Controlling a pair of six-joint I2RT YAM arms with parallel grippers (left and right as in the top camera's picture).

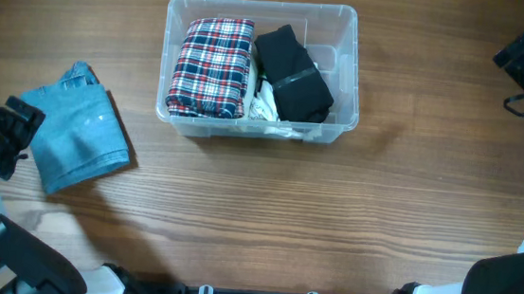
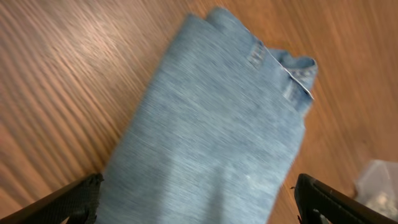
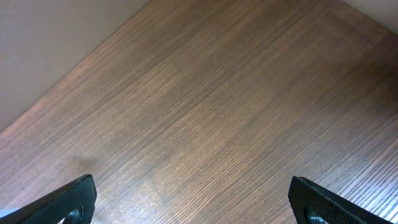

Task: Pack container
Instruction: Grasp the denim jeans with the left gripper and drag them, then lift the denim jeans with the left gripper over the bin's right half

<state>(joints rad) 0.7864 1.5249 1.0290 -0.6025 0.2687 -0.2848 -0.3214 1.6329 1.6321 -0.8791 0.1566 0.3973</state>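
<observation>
Left pincer (image 2: 199,204): fingers spread wide, pinching nothing. Only the two tips show, at the bottom corners of its own camera. Partly between the tips and running ahead of them lies a folded denim garment (image 2: 211,137), flat on the tabletop (image 2: 62,93). Whether either tip touches the cloth cannot be told.

Right pincer (image 3: 193,202): fingers likewise spread and empty, with only bare wood ahead of it.

Container (image 1: 340,73): stands well apart from both pincers, beyond the left one and off to its right, with open wood between it and the denim. Inside, a folded plaid garment (image 1: 212,66) fills the half nearer the left pincer. A folded black garment (image 1: 292,73) fills the half nearer the right pincer, and a white item (image 1: 266,104) shows between them.

Judgement: packing is partly done. Two or three items are in and the denim is not yet packed. Free room for it looks tight.

Not established:
- what the white item is
- whether anything lies under the plaid or the black garment
- the identity of a pale blurred shape beside the left pincer's right tip, possibly a container corner
</observation>
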